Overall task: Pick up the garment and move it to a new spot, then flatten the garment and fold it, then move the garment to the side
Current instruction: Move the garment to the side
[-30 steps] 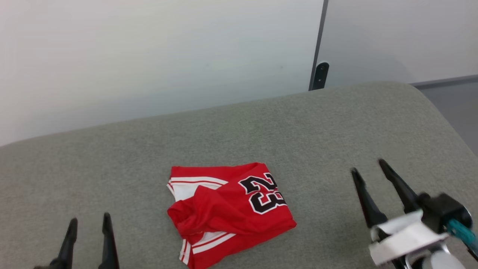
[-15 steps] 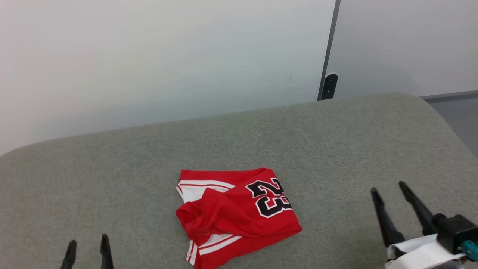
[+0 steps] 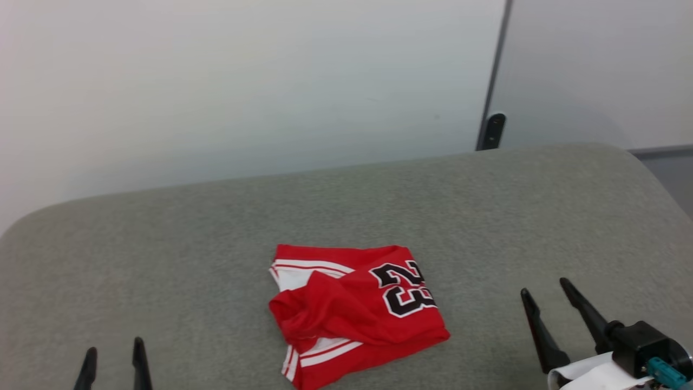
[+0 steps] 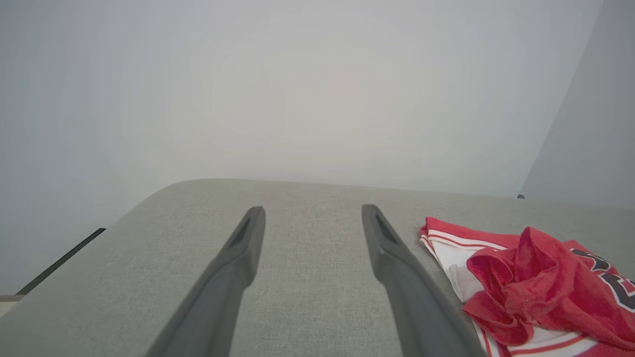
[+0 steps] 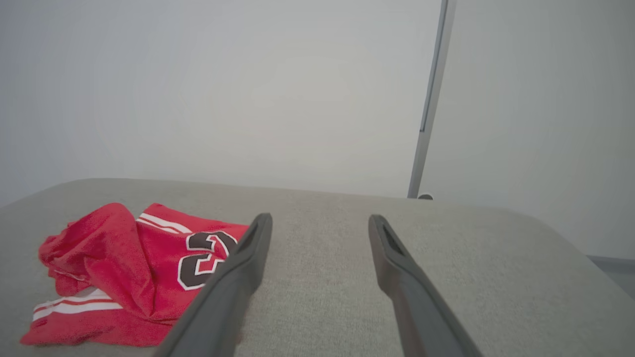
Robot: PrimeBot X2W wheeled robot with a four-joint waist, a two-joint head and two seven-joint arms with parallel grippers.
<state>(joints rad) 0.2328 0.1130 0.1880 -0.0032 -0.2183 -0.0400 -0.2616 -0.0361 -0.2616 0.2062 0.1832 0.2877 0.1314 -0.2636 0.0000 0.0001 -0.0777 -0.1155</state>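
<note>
One garment (image 3: 357, 309), a red jersey shirt crumpled into a loose bundle, lies on the grey padded surface (image 3: 216, 227) between the two grippers and touches neither. It sits to the right of the left gripper (image 3: 114, 346), a little beyond its fingertips, and to the left of the right gripper (image 3: 544, 287), roughly level with its fingertips. A black, white-outlined "23" faces up on the half nearer the right gripper. White cloth with red-and-white striped trim shows on the side nearer the left gripper and along the edge closest to the robot, with a red fold bunched over it. Each gripper has its two dark fingers spread wide and grasps nothing, four fingers in all; bare grey fabric runs from each gripper across to the shirt. The right wrist carries a white wrap (image 3: 590, 374) and a teal connector (image 3: 666, 372). Far beyond the right gripper's fingertips, past the surface's far edge, a pale wall (image 3: 216, 81) bears one dark vertical strip (image 3: 495, 70) with one small black fitting (image 3: 494, 130) at its foot.
</note>
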